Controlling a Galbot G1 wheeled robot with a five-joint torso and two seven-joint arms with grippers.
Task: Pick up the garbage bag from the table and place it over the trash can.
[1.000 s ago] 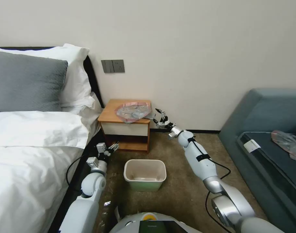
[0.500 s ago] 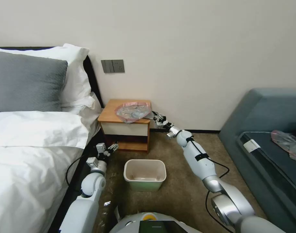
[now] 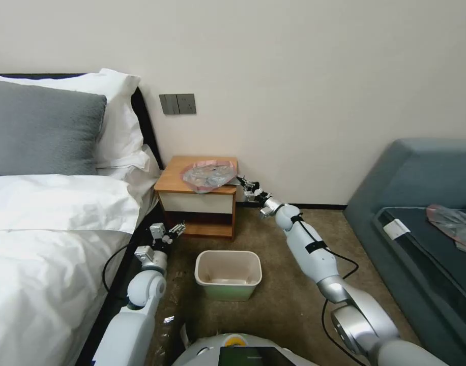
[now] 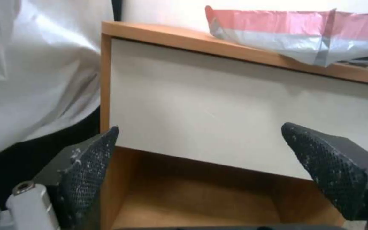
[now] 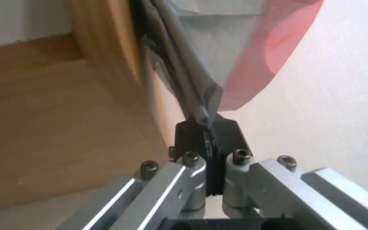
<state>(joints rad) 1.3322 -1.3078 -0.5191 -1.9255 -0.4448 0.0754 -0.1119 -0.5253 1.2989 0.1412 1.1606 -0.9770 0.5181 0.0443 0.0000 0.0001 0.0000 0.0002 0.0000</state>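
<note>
Over on the left, the left gripper (image 3: 176, 230) hangs low in front of the nightstand's (image 3: 178, 180) lower shelf, fingers (image 4: 88, 166) spread wide and empty, idle. Centre floor, the trash can (image 3: 228, 274) sits open-mouthed just in front of the nightstand. Up top, the garbage bag (image 3: 207, 174) lies crumpled on the wooden surface, pink rim showing, one corner overhanging the right edge. And there's the right gripper (image 3: 247, 185), clamped tight on that grey corner! To do this well, I'd say lift gently and clear of the edge; thin film like that could slip or tear.
</note>
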